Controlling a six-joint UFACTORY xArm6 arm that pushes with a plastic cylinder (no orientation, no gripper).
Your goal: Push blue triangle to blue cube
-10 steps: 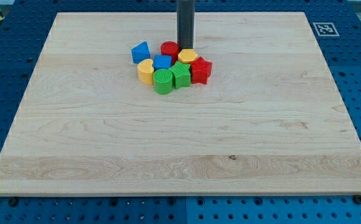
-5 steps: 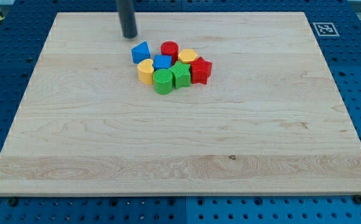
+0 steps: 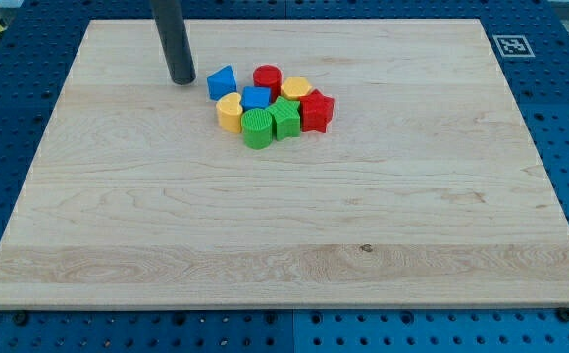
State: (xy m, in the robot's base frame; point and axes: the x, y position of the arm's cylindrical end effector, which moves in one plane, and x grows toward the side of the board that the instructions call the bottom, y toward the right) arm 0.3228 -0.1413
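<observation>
Blue triangle (image 3: 222,81) sits just right of my tip (image 3: 181,80).

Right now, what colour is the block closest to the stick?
Blue. It's the blue triangle, just to the view's right of my tip; the camera view shows it clearly.

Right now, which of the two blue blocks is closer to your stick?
The blue triangle. It sits just to the view's right of my tip, at the cluster's left edge, while the blue cube lies farther right among the other blocks.
</observation>
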